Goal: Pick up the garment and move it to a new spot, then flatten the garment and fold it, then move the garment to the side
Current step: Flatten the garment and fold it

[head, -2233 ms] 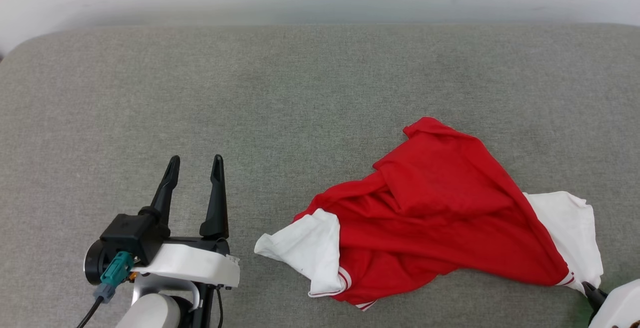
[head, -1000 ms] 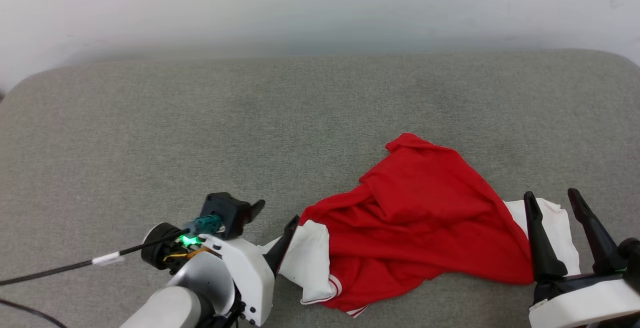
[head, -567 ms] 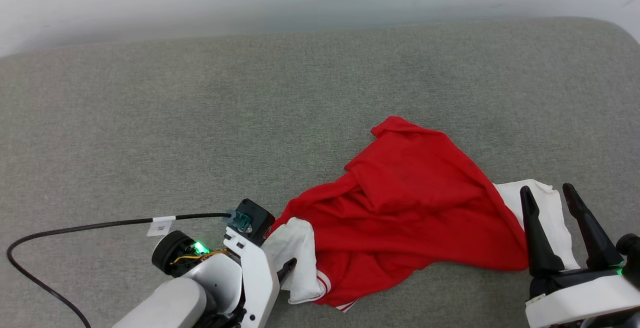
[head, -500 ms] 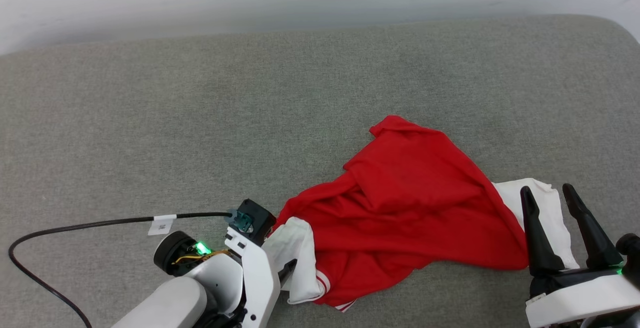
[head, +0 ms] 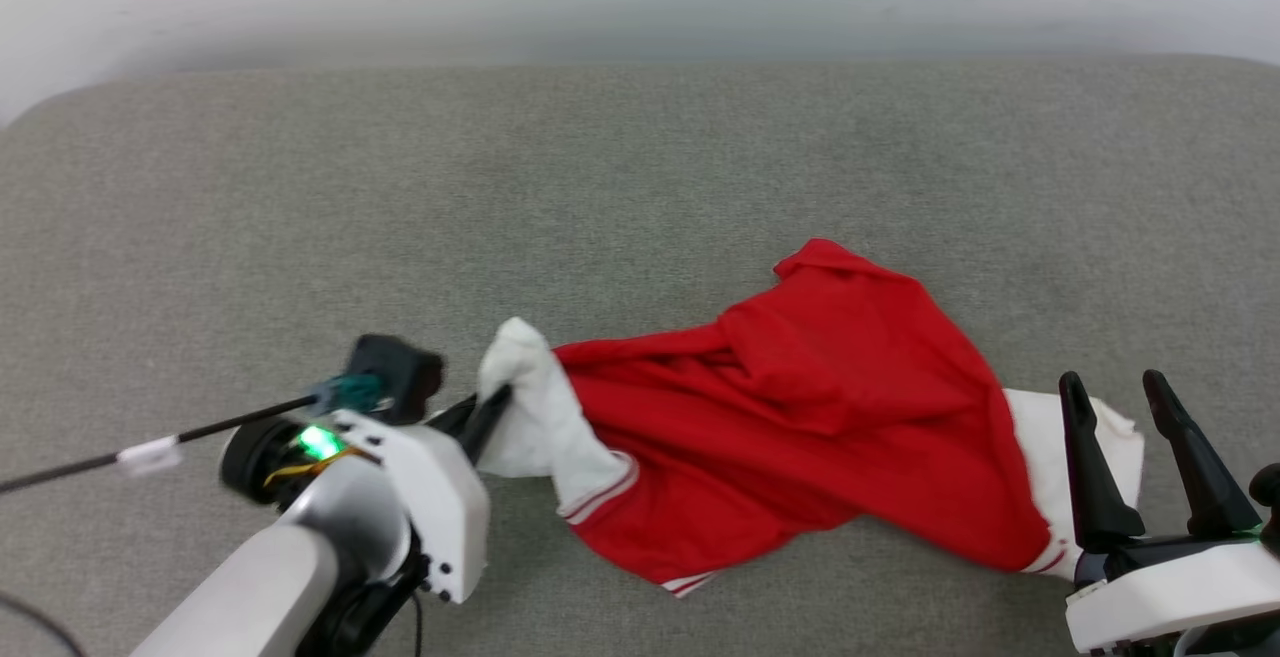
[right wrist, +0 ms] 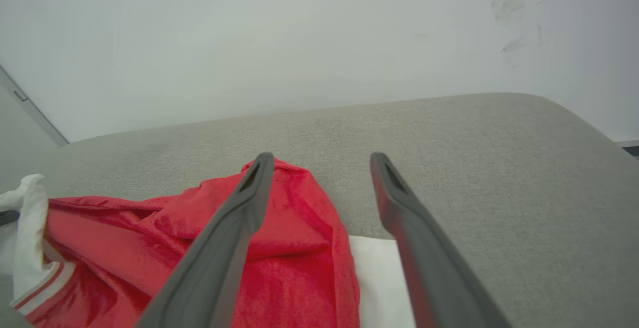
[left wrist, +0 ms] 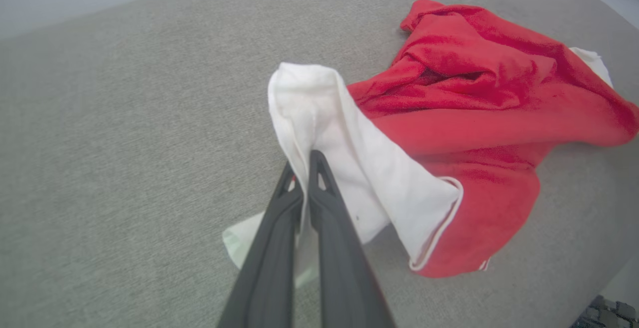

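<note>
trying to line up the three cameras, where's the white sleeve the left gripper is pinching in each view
Head view: white sleeve left of centre, at the left gripper tips.
Left wrist view: white sleeve at centre, rising above the shut gripper.
Right wrist view: white sleeve at the far left edge.
Shared landmark: the red peak of the garment.

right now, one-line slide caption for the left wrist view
Left gripper, fingers shut on the white sleeve of the red garment, over a grey fabric surface.

No lettering can be read anywhere; the white tag (head: pixel 148 455) on the black cable (head: pixel 240 419) is blurred.
</note>
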### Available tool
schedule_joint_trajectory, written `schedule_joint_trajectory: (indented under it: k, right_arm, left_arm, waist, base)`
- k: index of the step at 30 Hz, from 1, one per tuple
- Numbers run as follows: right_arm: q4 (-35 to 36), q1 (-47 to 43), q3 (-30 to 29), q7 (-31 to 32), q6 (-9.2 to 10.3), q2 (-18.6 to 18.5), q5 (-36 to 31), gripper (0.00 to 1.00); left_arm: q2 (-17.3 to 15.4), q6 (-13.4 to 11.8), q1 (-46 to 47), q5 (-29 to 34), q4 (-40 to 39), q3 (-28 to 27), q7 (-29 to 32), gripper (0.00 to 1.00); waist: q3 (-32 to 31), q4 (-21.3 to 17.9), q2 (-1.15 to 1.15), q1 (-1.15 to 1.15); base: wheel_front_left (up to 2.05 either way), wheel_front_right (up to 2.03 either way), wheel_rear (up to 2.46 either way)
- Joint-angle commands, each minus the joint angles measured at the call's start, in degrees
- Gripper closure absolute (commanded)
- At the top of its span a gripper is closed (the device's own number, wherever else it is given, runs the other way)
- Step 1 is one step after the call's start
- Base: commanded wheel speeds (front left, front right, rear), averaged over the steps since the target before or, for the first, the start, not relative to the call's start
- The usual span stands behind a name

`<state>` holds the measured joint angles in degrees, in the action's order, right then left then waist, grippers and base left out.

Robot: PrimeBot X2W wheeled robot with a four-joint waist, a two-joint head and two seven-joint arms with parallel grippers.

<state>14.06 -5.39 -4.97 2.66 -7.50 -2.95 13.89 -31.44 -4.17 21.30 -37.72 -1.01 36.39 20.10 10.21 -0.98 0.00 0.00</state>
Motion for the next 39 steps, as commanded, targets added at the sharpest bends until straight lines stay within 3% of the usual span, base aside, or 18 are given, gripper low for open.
schedule_joint_trajectory:
  k: [1,6,13,14,15,20,25,33,39]
  right_arm:
    - [0.0,0.7,0.0,0.1,0.02,0.1,0.1,0.00]
    - [0.2,0.6,-0.3,0.7,0.02,0.1,0.1,0.00]
    - [0.3,0.8,-0.7,1.1,0.03,0.1,0.0,0.00]
    - [0.4,0.8,-0.7,1.2,0.02,0.1,-0.2,0.00]
    - [0.6,0.7,-0.7,1.2,0.02,0.1,-0.5,0.00]
    - [1.7,0.4,-0.6,1.4,0.02,0.1,-1.2,0.00]
    - [2.8,-0.2,-0.6,2.1,0.02,0.1,-1.5,0.00]
    - [3.5,-0.3,-0.2,2.3,0.02,0.1,-0.6,0.00]
    - [2.7,0.6,0.0,1.0,0.03,0.1,0.3,0.00]
  left_arm:
    - [-0.5,-1.2,-2.5,-1.1,-0.3,-1.3,-1.5,1.00]
    - [0.0,-4.4,-10.1,-5.3,0.7,-6.3,-7.8,1.00]
    - [4.1,-3.8,-18.3,-11.5,8.4,-9.0,-14.3,1.00]
    - [4.8,-3.8,-18.5,-11.8,9.0,-9.3,-15.3,0.71]
    - [5.2,-3.9,-18.3,-11.4,9.5,-9.6,-16.6,0.00]
    - [7.0,-4.8,-16.9,-9.7,9.6,-10.6,-22.0,0.00]
    - [4.6,-5.6,-14.1,-7.5,7.7,-10.7,-21.4,0.00]
    - [-4.9,-1.6,-7.4,-6.1,7.3,-5.2,-2.3,0.00]
    - [-8.1,1.8,-3.7,-6.2,8.4,-1.7,7.7,0.00]
  waist:
    - [-0.3,0.7,0.00,0.00]
    - [-0.1,1.6,0.00,0.00]
    - [-0.1,2.3,0.00,0.00]
    - [-0.2,2.4,0.00,0.00]
    - [-0.3,2.5,0.00,0.00]
    - [-1.8,2.6,0.00,0.00]
    - [-2.9,2.4,0.00,0.00]
    - [-2.2,0.8,0.00,0.00]
    - [0.5,-0.9,0.00,0.00]
  base:
    - [0.00,0.00,0.00]
    - [0.00,0.00,0.00]
    - [0.00,0.00,0.00]
    - [0.00,0.00,0.00]
    - [0.00,0.00,0.00]
    - [0.00,0.00,0.00]
    - [0.00,0.00,0.00]
    - [0.00,0.00,0.00]
    - [0.00,0.00,0.00]
